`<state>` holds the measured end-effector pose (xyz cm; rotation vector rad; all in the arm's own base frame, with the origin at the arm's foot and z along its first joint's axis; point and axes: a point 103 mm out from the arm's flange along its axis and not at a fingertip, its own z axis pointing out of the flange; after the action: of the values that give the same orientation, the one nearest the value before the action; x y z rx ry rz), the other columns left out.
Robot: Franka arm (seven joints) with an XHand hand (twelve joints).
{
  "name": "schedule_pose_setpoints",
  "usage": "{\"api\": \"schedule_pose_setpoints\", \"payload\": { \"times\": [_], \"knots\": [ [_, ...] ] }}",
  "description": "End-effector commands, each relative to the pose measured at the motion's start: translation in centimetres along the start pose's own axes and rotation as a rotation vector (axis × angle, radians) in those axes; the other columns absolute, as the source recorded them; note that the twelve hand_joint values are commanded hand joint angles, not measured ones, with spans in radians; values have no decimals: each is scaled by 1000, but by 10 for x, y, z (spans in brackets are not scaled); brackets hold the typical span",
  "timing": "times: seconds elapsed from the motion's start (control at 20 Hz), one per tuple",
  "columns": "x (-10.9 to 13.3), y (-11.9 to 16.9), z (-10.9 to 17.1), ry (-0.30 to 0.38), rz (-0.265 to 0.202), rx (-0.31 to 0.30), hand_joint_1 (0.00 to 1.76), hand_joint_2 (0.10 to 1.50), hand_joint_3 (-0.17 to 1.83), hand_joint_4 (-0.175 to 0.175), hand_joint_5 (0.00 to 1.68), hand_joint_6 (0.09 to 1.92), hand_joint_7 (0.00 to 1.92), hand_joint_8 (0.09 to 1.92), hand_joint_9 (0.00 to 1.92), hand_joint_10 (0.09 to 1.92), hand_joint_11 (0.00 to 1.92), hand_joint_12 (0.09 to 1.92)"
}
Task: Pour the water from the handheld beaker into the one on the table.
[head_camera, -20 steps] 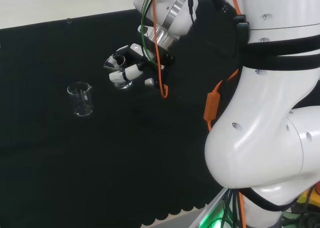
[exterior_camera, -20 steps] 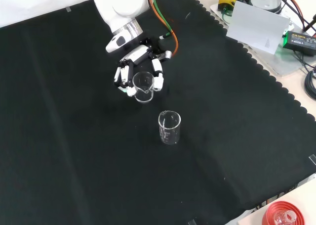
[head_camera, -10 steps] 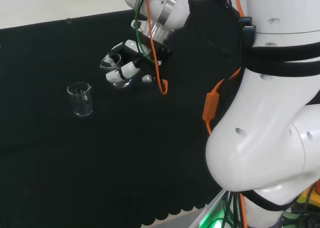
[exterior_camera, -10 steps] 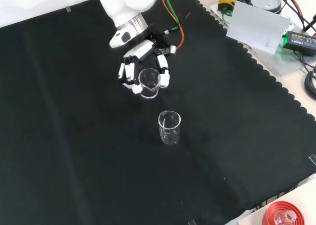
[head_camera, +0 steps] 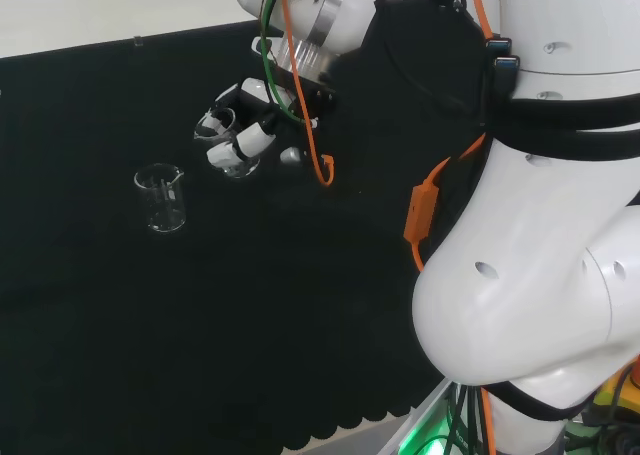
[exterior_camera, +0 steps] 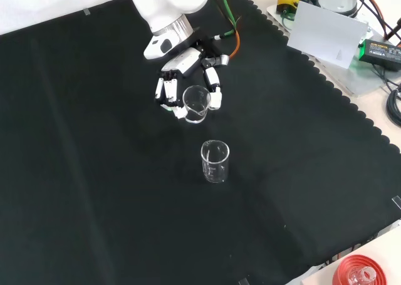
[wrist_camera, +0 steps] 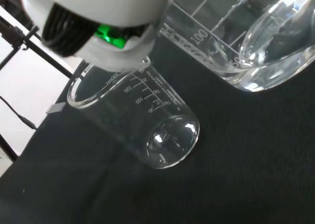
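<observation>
My hand (head_camera: 245,127) (exterior_camera: 182,78) hangs above the cloth with its fingers curled round a clear glass beaker (head_camera: 222,140) (exterior_camera: 196,103). That held beaker (wrist_camera: 256,42) shows water in its base in the wrist view. A second clear beaker (head_camera: 162,197) (exterior_camera: 215,161) (wrist_camera: 142,130) stands upright on the black cloth, and looks empty. In the head view it lies left of and below the hand; in the front view it stands just below the held beaker. The two beakers do not touch.
The arm's white links (head_camera: 540,275) rise at the head view's right. An orange cable (head_camera: 318,165) hangs beside the hand. In the front view a white box (exterior_camera: 326,34) and a red ribbed stand (exterior_camera: 363,274) sit off the cloth's right edge.
The hand, still holding its beaker, has risen and shifted left in the head view and right in the front view. The beaker on the cloth has stayed put.
</observation>
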<state>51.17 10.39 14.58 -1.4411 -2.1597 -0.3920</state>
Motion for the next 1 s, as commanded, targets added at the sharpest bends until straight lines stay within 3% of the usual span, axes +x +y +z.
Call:
{"api": "schedule_pose_setpoints", "payload": {
  "times": [0.05,0.45,0.7,1.0],
  "knots": [
    [9,-1,-1,-50,-4,22,1166,653,597,87,1386,431,1368,233,1130,366,569,1242],
    [23,2,0,-182,32,32,1169,647,605,80,1391,425,1384,219,1143,359,600,1228],
    [26,9,1,-241,68,18,1172,643,611,70,1396,419,1400,199,1160,347,642,1208],
    [33,18,5,-284,79,30,1175,643,611,59,1398,415,1416,185,1174,335,669,1190]
  ]
}}
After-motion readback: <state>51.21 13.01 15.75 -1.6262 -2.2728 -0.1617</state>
